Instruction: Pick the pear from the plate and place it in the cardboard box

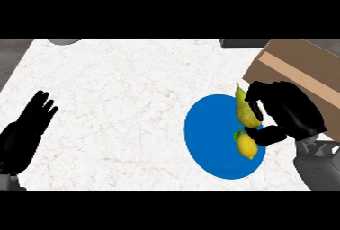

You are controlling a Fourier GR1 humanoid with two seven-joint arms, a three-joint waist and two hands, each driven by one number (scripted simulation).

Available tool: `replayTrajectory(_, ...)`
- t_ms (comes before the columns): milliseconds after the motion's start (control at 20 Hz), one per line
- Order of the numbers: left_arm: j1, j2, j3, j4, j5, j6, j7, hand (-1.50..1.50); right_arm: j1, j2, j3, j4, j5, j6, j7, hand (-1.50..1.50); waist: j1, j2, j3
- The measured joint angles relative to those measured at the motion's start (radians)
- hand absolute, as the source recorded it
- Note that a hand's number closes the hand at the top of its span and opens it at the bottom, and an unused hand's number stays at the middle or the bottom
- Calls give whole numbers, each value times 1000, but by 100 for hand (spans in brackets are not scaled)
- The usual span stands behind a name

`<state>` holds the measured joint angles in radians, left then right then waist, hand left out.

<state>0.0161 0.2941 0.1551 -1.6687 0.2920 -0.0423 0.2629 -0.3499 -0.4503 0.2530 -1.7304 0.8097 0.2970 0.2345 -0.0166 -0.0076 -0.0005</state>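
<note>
White marbled counter (119,90) fills the view. The robot's right hand (289,114) is at the right rim of the plate, fingers and thumb curled round the yellow-green pear (244,108). It closes on the pear from the side, likely so as to take that fruit alone. The pear lies lengthwise, its narrow end out past the far rim; whether it is lifted clear cannot be told. Just beside it, under the thumb, sits a small yellow lemon (247,147) with a green leaf, not gripped. Both fruits are over the round blue plate (206,134). The brown cardboard box (299,67) stands just behind the hand, so the carry looks short. The left hand (30,128) rests open at the left edge, fingers up, well apart.
</note>
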Motion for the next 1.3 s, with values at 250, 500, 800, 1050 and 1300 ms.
replayTrajectory(250,-5,4,11,2,4,-9,1,0,-36,-15,-131,-173,-36,43,122,150,1,1,0)
replayTrajectory(500,-26,-9,1,20,-17,-7,-6,0,-89,-33,-260,-190,-55,64,188,150,10,5,0)
replayTrajectory(800,-26,-27,-2,33,-33,-17,-24,0,-172,-89,-385,-73,-67,73,163,150,19,7,0)
replayTrajectory(1050,-42,-28,5,39,-41,-23,-12,0,-210,-143,-417,74,-39,57,65,150,23,8,0)
replayTrajectory(1300,-42,-38,5,22,-45,-24,1,0,-246,-156,-442,279,-11,-51,-89,150,27,10,1)
